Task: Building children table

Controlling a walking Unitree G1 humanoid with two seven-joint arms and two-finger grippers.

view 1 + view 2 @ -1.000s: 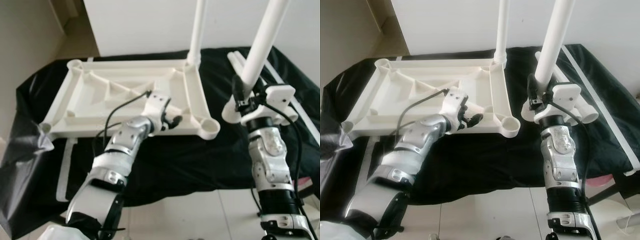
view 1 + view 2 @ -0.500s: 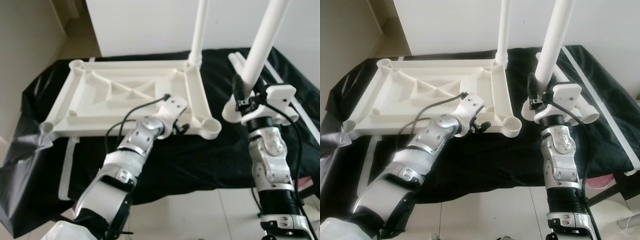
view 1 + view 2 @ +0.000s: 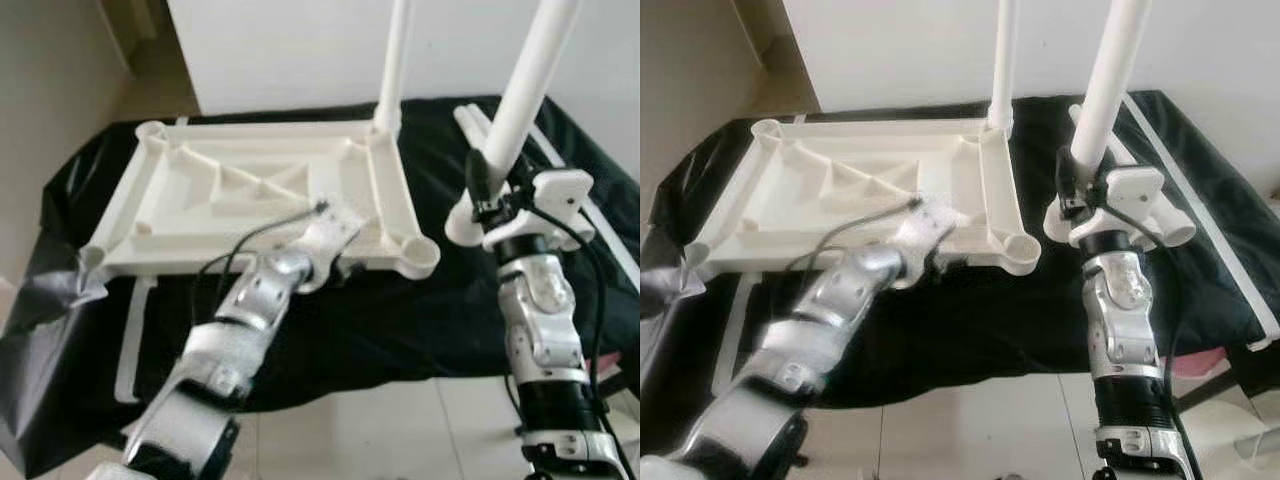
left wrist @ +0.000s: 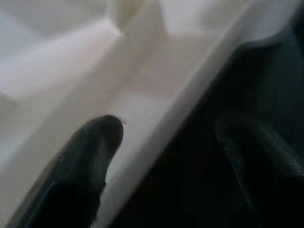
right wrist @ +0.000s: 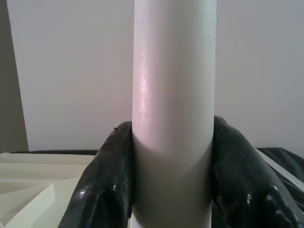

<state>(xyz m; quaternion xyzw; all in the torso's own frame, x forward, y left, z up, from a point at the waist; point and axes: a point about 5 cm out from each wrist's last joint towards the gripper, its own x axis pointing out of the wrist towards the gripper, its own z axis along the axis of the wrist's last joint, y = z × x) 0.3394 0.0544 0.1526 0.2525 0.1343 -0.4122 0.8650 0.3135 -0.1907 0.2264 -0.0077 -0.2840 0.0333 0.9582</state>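
— white plastic everywhere: where's the tabletop (image 3: 250,195) now?
— upside down on the black-draped desk (image 3: 400,320), centre-left of frame, one leg (image 3: 392,60) already standing at its far right corner.
— what changed?
— the left pincer (image 4: 166,137) slid from inside the frame to the near rim, fingers parted astride it, gripping nothing yet.
— and the right pincer (image 5: 172,156)?
— clamped on a second leg (image 3: 520,90), upright at right; the near corner socket (image 3: 418,252) looks next.
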